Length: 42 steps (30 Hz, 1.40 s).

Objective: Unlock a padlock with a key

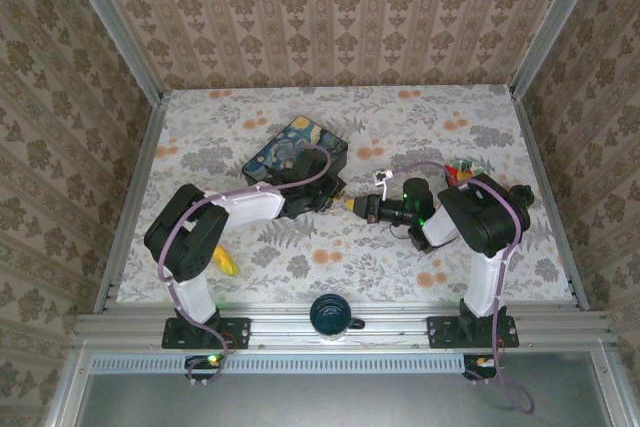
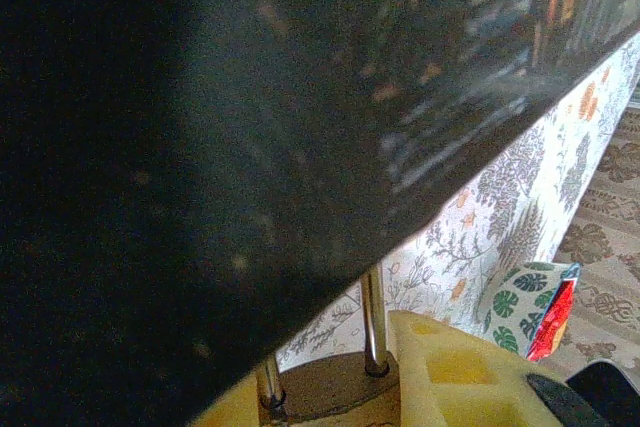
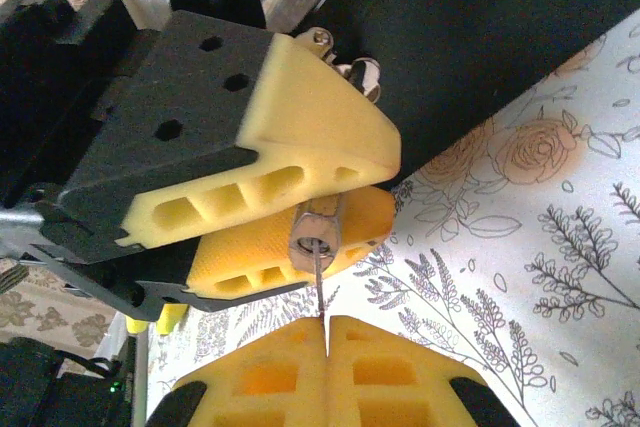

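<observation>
At the table's back left sits the blue tin [image 1: 295, 153], shut (contents hidden). A dark mug [image 1: 330, 315] stands on the near rail [image 1: 400, 327]. A banana [image 1: 228, 265] lies by the left arm [image 1: 190, 237]. At centre, against the tin's side, the left gripper [image 1: 337, 203] clamps the padlock [image 3: 316, 234]. The right gripper [image 3: 325, 325] pinches the key [image 3: 320, 292], its tip meeting the keyhole. A bright packet [image 1: 462, 169] lies to the right. The cloth [image 1: 440, 127] is floral and the walls [image 1: 330, 17] are wallpapered.
</observation>
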Motion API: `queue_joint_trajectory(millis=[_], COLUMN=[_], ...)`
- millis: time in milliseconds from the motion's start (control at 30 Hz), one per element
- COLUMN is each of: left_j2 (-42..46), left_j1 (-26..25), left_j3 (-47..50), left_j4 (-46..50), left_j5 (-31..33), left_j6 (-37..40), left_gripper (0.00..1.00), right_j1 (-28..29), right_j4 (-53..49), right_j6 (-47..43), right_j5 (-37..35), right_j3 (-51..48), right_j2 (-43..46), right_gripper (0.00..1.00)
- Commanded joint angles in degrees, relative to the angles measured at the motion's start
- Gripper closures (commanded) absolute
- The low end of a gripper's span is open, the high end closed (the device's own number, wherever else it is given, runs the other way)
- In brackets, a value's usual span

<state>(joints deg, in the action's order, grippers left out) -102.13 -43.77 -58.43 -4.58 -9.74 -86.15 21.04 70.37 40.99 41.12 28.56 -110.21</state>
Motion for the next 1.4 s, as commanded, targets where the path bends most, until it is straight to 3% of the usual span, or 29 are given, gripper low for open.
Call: queue_joint_trajectory(millis=[0,500,700,967,1133,1233,1367], left_j2=[4.6,4.1,4.4,5.7,7.4,7.1,6.2], left_j1=[-4.0,-3.5,-3.3,-3.0,-2.2,-2.0,-1.9], left_j3=[-2.1,-3.8,-3.6,-1.1,1.3,1.6,1.0], left_j4=[6.0,9.7,10.5,6.9,5.6,7.0,8.5], left_j5=[-15.3,-14.1,-13.1,-9.0,-4.1,-2.1,0.6], left_j6=[-1.2,1.4,1.7,-0.7,-0.3,1.0,4.8], left_gripper=[1.0,1.0,1.0,1.0,1.0,1.0,0.82], right_j1=[-1.6,-0.6,1.1,7.4,7.6,6.4,5.0], right_j4=[-0.8,-28.7,-32.2,-39.7,-48.8,-53.2,-60.9], right_j6=[3.1,5.7,9.0,8.2,6.7,5.1,1.9], right_j5=[-9.5,-12.6,-13.8,-28.8,-37.7,-38.4,-36.2], right_j3=[2.7,8.1,9.2,4.1,-0.6,-1.3,1.8], right_j2=[1.4,12.3,12.8,21.7,33.9,39.4,41.7], right_gripper=[1.0,1.0,1.0,1.0,1.0,1.0,1.0])
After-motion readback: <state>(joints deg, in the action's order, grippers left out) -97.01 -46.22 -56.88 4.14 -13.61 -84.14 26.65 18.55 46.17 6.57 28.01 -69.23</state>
